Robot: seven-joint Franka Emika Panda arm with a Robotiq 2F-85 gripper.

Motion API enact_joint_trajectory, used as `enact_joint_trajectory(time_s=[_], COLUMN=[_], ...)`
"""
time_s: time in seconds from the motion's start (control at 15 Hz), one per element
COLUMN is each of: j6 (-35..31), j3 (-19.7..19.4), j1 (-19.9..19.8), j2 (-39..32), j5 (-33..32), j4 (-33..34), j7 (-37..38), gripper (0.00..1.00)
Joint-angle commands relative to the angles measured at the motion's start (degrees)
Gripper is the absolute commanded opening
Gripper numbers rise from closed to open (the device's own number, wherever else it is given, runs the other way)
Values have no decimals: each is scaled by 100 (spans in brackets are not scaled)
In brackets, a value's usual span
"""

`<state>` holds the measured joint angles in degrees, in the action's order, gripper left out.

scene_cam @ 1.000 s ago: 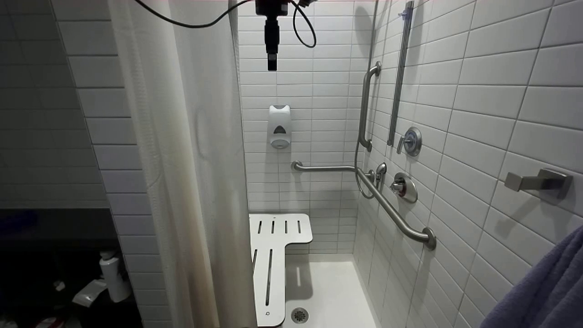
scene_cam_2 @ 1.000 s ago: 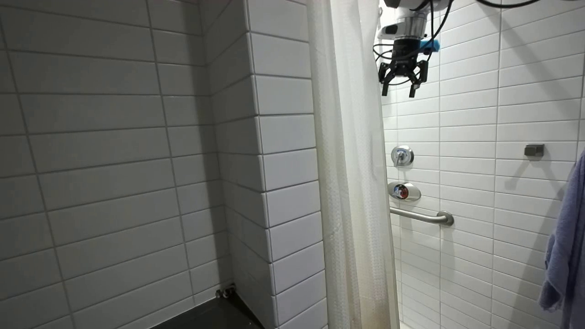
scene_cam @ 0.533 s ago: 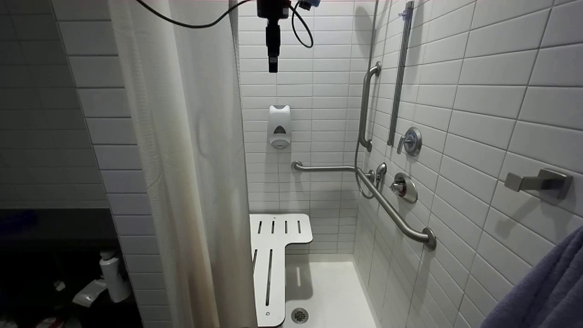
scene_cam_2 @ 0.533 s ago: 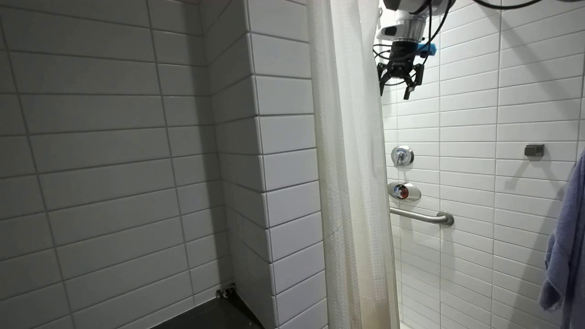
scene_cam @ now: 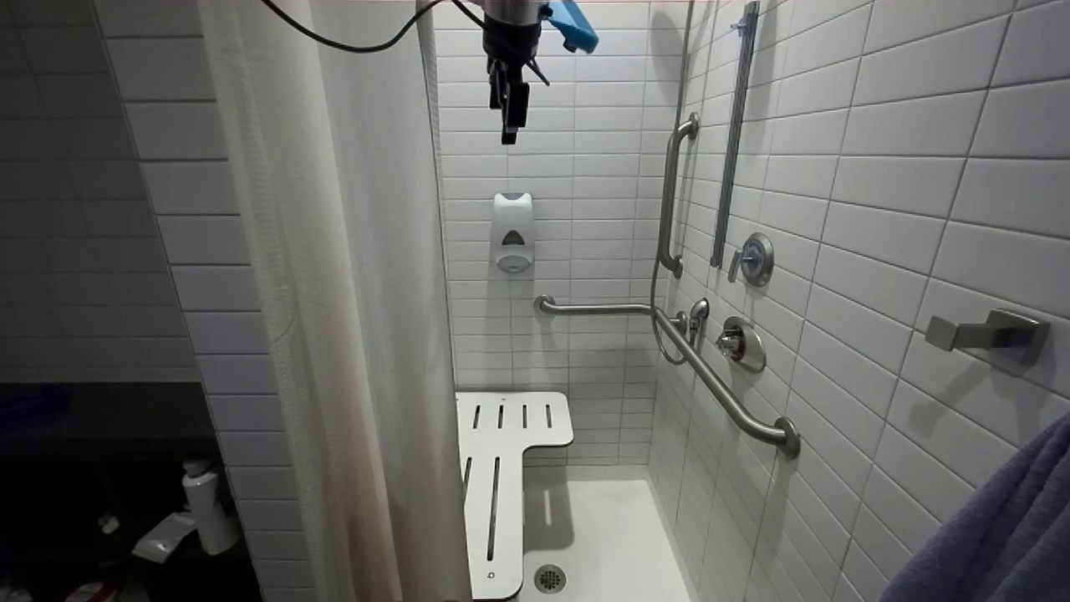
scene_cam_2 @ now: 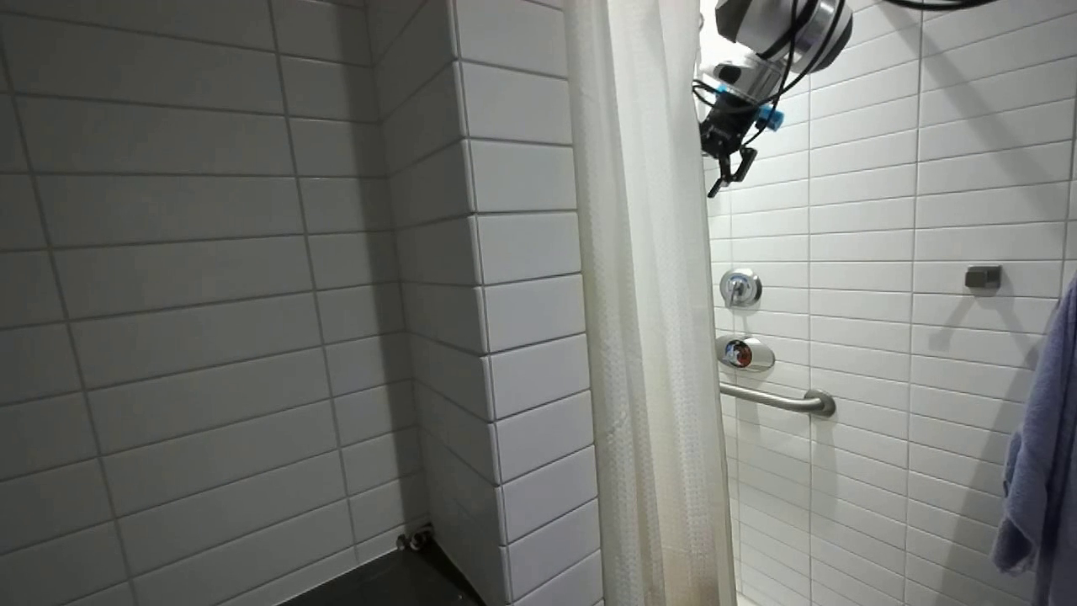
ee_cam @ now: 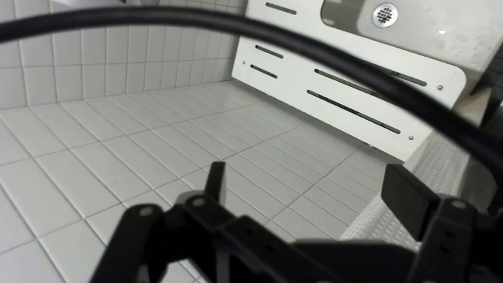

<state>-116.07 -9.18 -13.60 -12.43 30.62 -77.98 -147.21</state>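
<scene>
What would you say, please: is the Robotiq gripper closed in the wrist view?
No, the Robotiq gripper has its fingertips spread wide apart.

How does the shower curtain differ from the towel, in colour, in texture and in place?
The shower curtain is off-white with brownish areas; the towel is bluish purple. The curtain has a waffle-like texture; the towel shows no such pattern. In the wrist view, the curtain appears behind the open gripper, while the towel is not visible there. Both hang in folds.
</scene>
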Motion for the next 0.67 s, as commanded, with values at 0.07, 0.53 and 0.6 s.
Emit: enact_joint_trajectory(time_s=[0.07,0.53,0.6], j6=[-369,-482,-515], j3=[1380,2068,2040], j1=[-642,-993,-997], j2=[234,304,323], j5=[277,-92,-136], j4=[22,-14,-100], j7=[-321,-17,10], gripper=[100,100,100])
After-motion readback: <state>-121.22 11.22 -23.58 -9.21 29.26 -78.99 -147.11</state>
